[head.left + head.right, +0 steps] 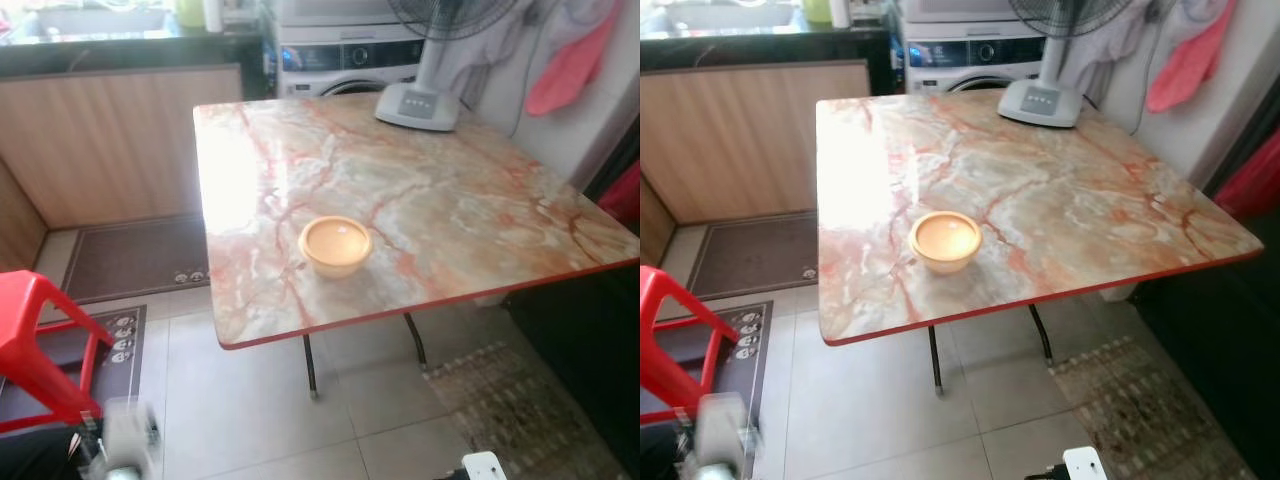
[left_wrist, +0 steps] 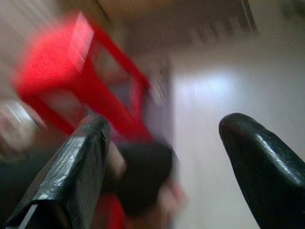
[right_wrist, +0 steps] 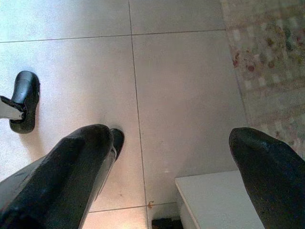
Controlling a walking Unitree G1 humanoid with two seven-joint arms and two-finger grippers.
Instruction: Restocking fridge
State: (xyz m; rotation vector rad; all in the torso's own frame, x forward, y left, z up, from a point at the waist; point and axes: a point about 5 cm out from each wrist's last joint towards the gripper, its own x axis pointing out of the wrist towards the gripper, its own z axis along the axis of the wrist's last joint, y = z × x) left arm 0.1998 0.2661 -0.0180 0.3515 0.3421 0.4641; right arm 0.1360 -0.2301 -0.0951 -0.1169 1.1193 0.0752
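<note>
2 claws hang spread and empty, left claw [image 2: 162, 157] view blurred, right claw [image 3: 171, 162].

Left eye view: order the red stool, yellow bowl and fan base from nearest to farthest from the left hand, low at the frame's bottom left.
1. Red stool, just beside the left hand, on the floor.
2. Yellow bowl, near the table's front edge.
3. Fan base, at the table's far edge.

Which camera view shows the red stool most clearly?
The left eye view: the red stool is sharp there, beside the table. The right eye view cuts it at the edge; the left wrist view shows it blurred beyond the open left tool.
</note>
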